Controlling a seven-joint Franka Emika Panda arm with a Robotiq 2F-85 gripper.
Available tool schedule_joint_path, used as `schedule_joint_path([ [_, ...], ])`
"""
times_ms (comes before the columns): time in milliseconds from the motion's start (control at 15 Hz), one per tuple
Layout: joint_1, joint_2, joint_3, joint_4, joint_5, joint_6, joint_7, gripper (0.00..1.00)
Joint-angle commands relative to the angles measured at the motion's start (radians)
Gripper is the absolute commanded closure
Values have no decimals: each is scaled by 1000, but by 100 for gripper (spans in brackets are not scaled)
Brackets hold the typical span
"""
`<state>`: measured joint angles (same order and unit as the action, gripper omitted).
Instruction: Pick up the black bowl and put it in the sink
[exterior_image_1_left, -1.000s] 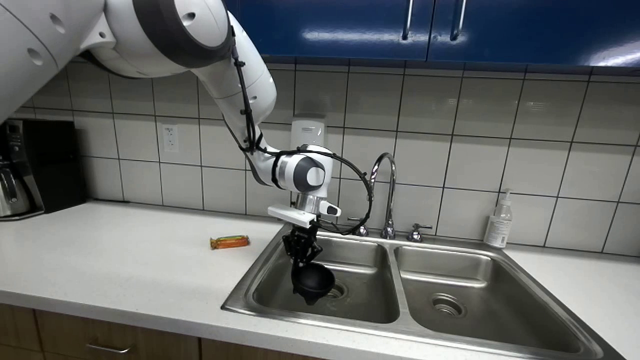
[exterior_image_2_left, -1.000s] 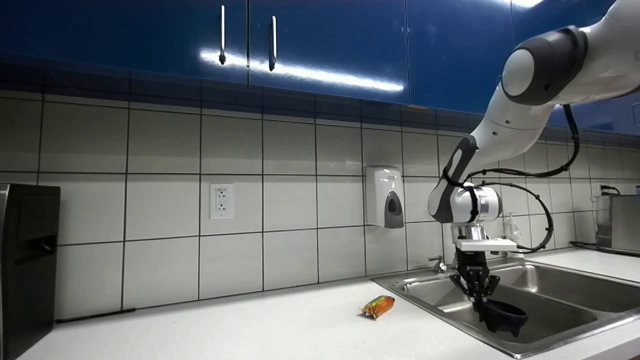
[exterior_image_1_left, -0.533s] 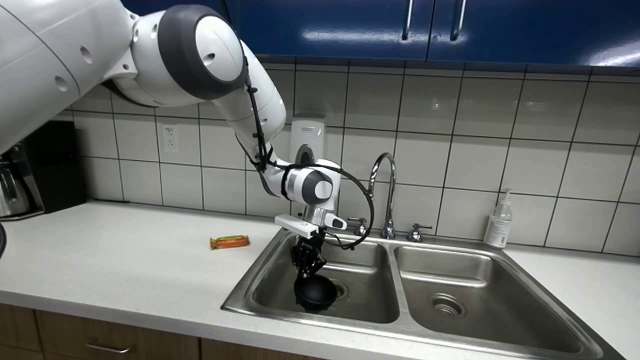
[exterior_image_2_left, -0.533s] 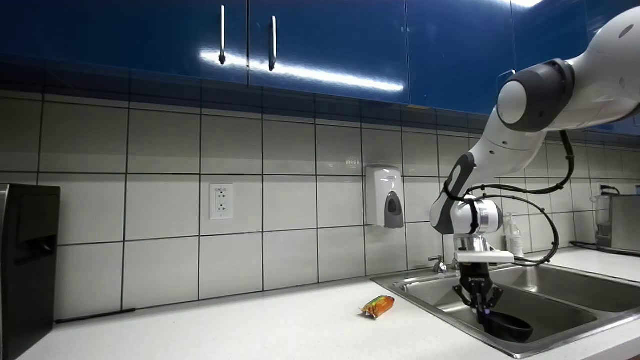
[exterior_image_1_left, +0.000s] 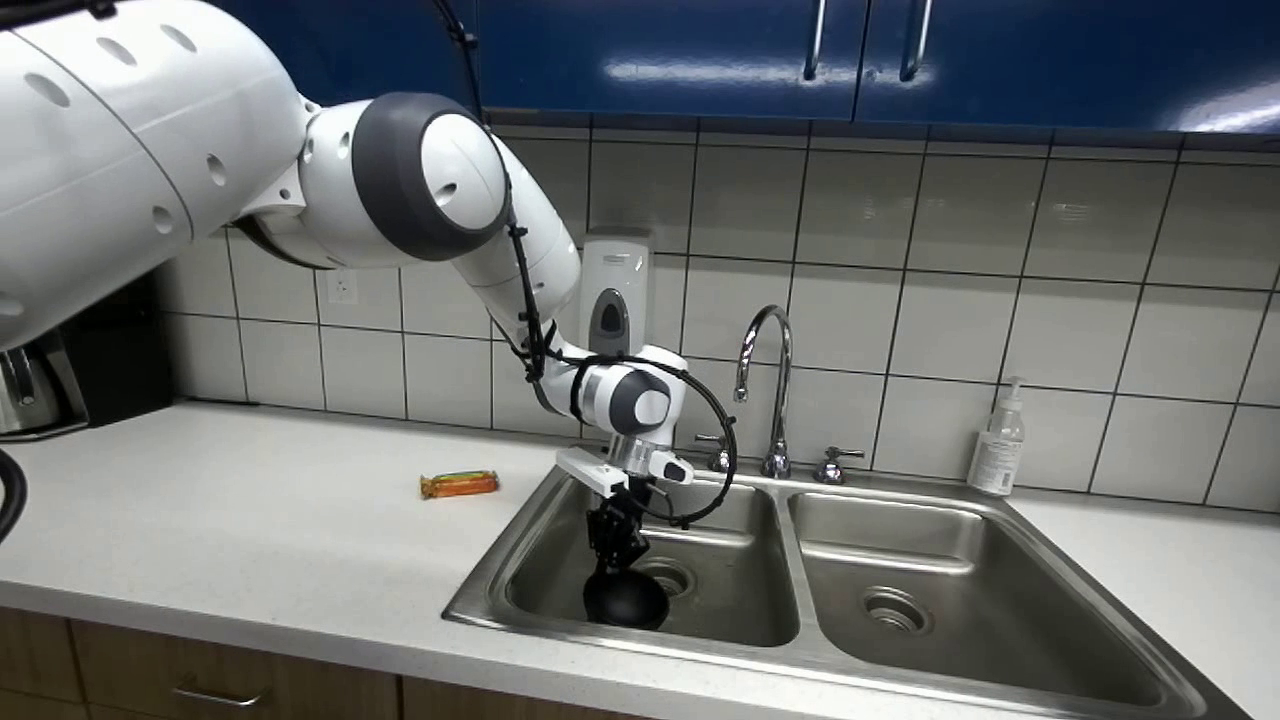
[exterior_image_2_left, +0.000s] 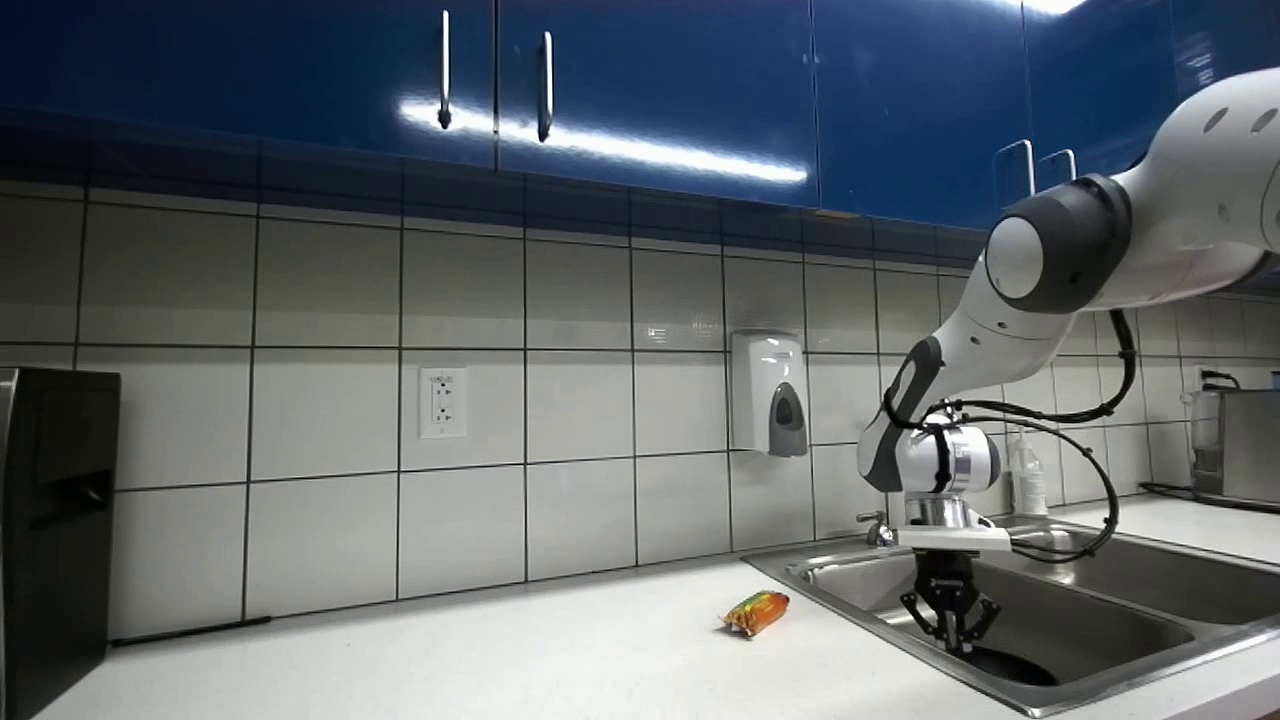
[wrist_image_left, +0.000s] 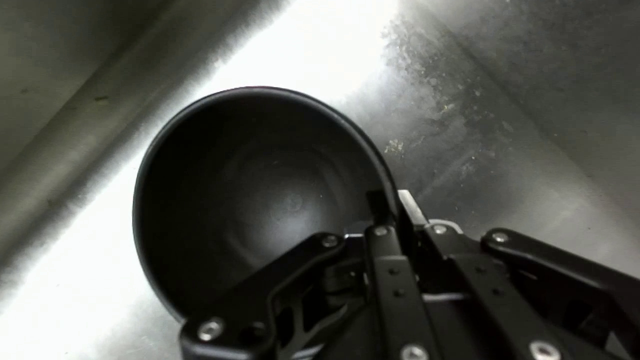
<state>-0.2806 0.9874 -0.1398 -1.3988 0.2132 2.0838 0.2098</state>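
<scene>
The black bowl (exterior_image_1_left: 627, 600) is down inside the basin of the steel sink (exterior_image_1_left: 803, 580) on the left in that exterior view, beside the drain (exterior_image_1_left: 668, 577). In the other exterior picture mostly its rim (exterior_image_2_left: 1012, 668) shows above the sink's edge (exterior_image_2_left: 900, 630). In the wrist view the bowl (wrist_image_left: 250, 200) is upright and empty over the sink floor (wrist_image_left: 475, 150). My gripper (wrist_image_left: 395, 206) pinches its rim, one finger inside and one outside. The gripper points down in both exterior views (exterior_image_1_left: 612, 568) (exterior_image_2_left: 957, 645). Whether the bowl's underside touches the floor is hidden.
The chrome faucet (exterior_image_1_left: 780, 400) stands behind the basins. An orange wrapped item (exterior_image_1_left: 459, 484) lies on the counter beside the sink. A pump bottle (exterior_image_1_left: 998, 450) stands at the back. A dispenser (exterior_image_2_left: 769, 395) hangs on the wall. A black coffee maker (exterior_image_1_left: 110, 340) stands far left.
The arm has moved down, lowering the bowl deeper into the basin. The bowl's feet showed before and are now hidden. The gripper stays at the bowl's rim.
</scene>
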Motion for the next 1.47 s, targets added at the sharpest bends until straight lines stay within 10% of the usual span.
schedule_joint_path([
  [0, -17, 61, 0, 103, 23, -67, 56, 98],
  [467, -33, 98, -1, 169, 26, -126, 95, 98],
  [533, -35, 101, 0, 176, 25, -138, 92, 67],
  [1200, -30, 97, -4, 166, 17, -123, 88, 1],
  [1400, -28, 86, -6, 159, 15, -113, 85, 0],
])
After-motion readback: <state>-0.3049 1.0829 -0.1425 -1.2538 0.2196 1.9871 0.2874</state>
